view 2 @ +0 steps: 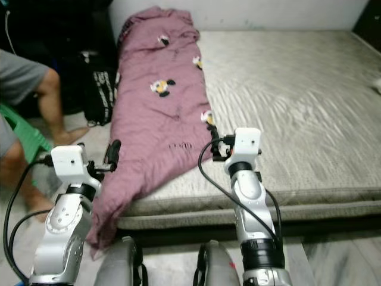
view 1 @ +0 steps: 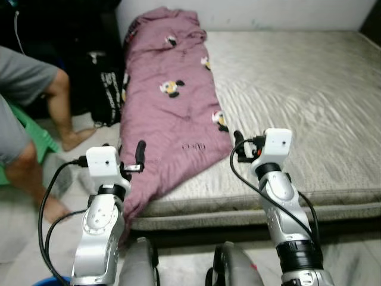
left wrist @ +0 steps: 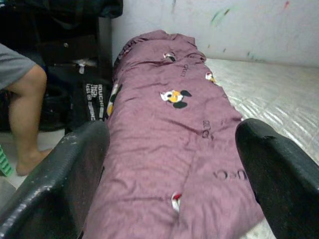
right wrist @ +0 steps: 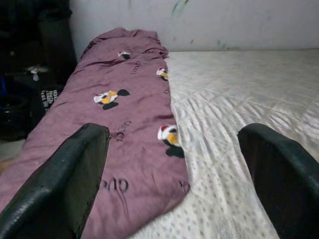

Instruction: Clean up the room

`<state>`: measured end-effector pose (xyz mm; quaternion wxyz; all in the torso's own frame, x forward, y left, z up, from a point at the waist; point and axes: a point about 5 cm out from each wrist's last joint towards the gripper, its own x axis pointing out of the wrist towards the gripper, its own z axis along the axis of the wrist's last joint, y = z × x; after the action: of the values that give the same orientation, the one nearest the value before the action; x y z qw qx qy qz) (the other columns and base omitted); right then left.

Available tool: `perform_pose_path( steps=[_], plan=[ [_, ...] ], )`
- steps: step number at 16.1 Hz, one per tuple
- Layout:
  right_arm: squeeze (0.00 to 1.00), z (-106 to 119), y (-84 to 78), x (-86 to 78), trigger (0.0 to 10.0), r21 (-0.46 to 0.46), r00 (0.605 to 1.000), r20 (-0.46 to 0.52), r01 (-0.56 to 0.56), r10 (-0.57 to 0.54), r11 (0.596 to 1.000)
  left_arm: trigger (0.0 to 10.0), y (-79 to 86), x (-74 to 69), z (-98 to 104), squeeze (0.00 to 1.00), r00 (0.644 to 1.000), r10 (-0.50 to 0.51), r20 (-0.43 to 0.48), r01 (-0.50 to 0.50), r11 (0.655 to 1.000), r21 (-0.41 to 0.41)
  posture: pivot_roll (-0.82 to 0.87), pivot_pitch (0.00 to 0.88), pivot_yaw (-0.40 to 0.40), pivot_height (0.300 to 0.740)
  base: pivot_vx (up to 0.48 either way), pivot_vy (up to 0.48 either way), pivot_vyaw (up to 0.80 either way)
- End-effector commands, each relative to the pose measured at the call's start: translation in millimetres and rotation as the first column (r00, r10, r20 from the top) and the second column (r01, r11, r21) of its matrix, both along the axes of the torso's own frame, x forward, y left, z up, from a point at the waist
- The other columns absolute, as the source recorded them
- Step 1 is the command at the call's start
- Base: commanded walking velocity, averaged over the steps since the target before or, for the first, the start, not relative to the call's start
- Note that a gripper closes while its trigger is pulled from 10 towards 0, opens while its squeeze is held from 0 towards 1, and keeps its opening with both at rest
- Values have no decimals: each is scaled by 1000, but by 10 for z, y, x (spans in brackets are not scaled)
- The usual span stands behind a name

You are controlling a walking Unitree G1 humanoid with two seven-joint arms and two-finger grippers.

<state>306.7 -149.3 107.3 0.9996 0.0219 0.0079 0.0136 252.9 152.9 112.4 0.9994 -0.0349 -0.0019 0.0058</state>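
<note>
Left-eye view: purple blanket (view 1: pixel 166 113), soft and light, lies at 11 o'clock; left tool (view 1: pixel 132 162) and right tool (view 1: pixel 239 146) both spread; pinch its near hem.

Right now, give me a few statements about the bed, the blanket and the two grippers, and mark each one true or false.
1. The purple blanket lies along the left side of the mattress. True.
2. The left gripper is shut on the blanket. False: it is open and holds nothing.
3. The right gripper is open, facing the blanket's edge and bare mattress. True.
4. The blanket is folded into a neat square. False: it is stretched out long, its near end hanging over the mattress edge.
5. A person is beside the bed on the robot's left. True.
</note>
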Motion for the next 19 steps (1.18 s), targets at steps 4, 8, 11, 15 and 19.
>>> perform_pose_path(
  steps=[4, 8, 11, 15, 19],
  plan=[
    [0, 22, -28, 4, 10000, -5, 1000, 5, 4, -4, 1000, 10000, -3, 4, 1, 0, 1000, 2, -6, -2, 1000, 4, -37, 34, -5, 602, 0, 0, 0],
    [0, 20, -30, 6, 10000, -9, 1000, 4, 2, -2, 1000, 10000, -17, 3, 0, 0, 1000, -12, -6, 12, 1000, 1, -37, 34, -9, 602, 0, 0, 0],
    [0, 21, -32, 6, 10000, -13, 1000, 4, 0, 0, 1000, 10000, -32, -7, 9, 0, 999, -34, 5, 34, 999, -5, -38, 35, -10, 602, 0, 0, 0],
    [0, 29, -34, 18, 10000, -19, 1000, 5, -2, 2, 1000, 10000, -52, -13, 25, 0, 998, -56, 21, 56, 998, -13, -38, 43, -9, 602, 63, 0, 0],
    [0, 27, -26, 15, 10000, -22, 1000, 4, -2, 2, 1000, 10000, -47, -17, 25, 0, 998, -63, 22, 63, 998, -16, -39, 47, -7, 602, 279, 0, 0]
  ],
)
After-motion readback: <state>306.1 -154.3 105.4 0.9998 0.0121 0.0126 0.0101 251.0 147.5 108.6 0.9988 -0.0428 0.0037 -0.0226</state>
